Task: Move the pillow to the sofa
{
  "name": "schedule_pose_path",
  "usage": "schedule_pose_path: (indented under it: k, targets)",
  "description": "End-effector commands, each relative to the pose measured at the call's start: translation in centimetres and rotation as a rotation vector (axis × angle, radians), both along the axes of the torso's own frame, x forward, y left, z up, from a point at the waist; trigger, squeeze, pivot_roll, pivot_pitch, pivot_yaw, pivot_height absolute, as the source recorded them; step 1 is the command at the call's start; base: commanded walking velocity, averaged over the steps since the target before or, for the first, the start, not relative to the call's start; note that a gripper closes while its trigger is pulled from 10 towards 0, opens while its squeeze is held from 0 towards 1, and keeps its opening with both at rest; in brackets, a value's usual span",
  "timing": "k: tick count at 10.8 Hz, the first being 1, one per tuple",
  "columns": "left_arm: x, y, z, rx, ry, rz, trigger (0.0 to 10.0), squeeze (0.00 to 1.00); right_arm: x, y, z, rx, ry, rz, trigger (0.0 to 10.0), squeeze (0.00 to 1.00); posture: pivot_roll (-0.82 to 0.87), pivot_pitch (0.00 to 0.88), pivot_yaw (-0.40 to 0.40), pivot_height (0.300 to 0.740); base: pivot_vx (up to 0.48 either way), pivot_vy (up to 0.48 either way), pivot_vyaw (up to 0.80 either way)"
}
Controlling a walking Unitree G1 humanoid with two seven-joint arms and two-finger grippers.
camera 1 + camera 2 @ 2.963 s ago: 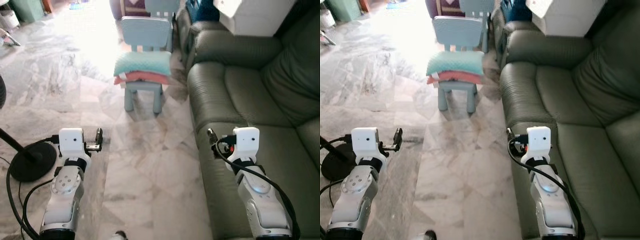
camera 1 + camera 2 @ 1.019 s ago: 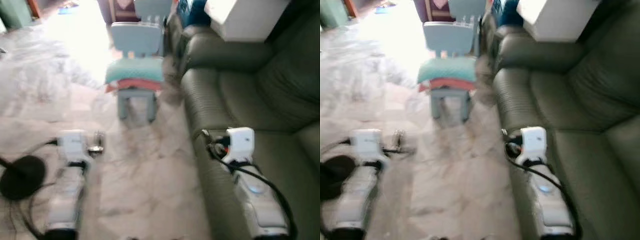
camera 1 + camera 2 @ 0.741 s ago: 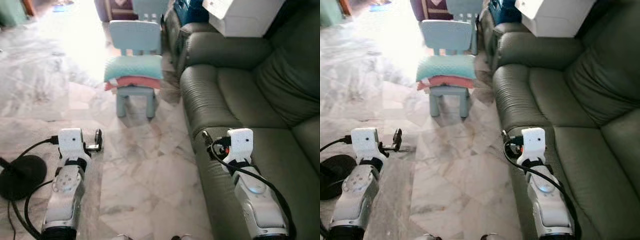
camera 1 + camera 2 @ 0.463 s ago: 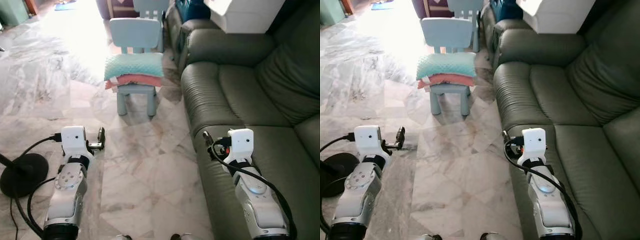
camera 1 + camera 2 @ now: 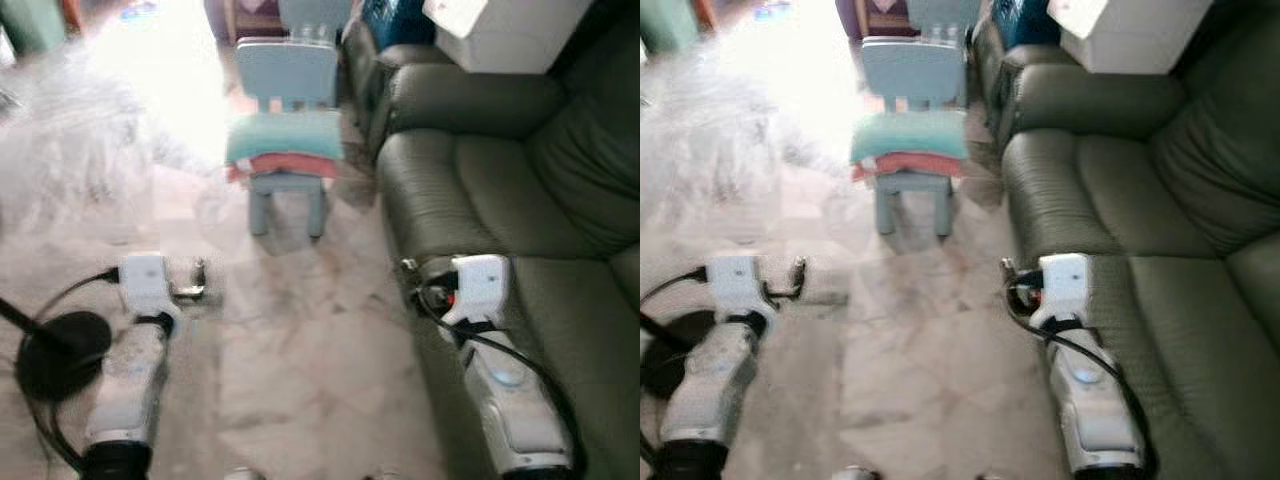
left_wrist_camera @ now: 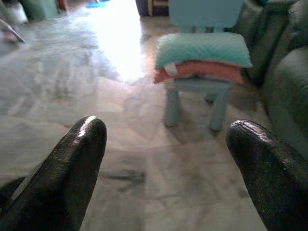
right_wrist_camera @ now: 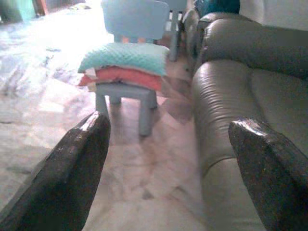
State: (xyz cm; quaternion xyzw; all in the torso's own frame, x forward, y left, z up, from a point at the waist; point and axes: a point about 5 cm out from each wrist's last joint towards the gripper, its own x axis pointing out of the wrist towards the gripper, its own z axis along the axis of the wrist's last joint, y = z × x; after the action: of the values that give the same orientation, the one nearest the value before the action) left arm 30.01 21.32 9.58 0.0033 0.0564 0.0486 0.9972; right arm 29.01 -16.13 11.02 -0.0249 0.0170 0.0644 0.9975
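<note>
A teal pillow (image 5: 285,136) lies on top of a pink pillow (image 5: 286,165), stacked on the seat of a small light-blue chair (image 5: 288,72) ahead of me. The dark green sofa (image 5: 470,180) runs along the right side, next to the chair. My left gripper (image 5: 197,280) is held out low over the marble floor, well short of the chair, its fingers (image 6: 72,168) spread wide and empty. My right gripper (image 5: 412,280) hovers by the sofa's front edge, also open, with nothing between its fingers (image 7: 269,178).
A black round stand base (image 5: 60,345) with a cable sits on the floor at my left. A white box (image 5: 500,35) rests on the sofa's far arm. Another light-blue chair (image 5: 312,15) stands behind the first. Marble floor (image 5: 310,330) stretches between me and the chair.
The whole picture has shifted slightly and gone blurry, so the camera has moved. Both arms keep the same pose with fingers open. The pillows lie unmoved on the chair.
</note>
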Motion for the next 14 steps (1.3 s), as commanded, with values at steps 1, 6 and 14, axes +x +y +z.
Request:
schedule_pose_path:
  k: [1, 6, 14]
  targets:
    - [0.2, -0.5, -0.3, 0.003, 0.009, -0.015, 10.0, 0.0, 0.0, -0.7, -0.2, -0.009, 0.005, -0.03, 10.0, 0.0, -0.12, 0.102, -0.004, 0.74, 0.0, 0.277, 0.0]
    - [1.2, -0.6, 0.9, 0.031, -0.069, -0.027, 10.0, 0.0, 0.6, -0.8, 0.0, 0.007, -0.012, -0.053, 10.0, 0.0, -0.11, 0.114, 0.001, 0.74, 0.0, 0.0, 0.0]
    - [0.3, 0.0, 0.4, 0.009, -0.069, 0.058, 10.0, 0.0, 0.1, 0.0, -0.3, 0.007, 0.008, -0.026, 10.0, 0.0, -0.11, 0.129, -0.029, 0.74, 0.095, 0.0, 0.0]
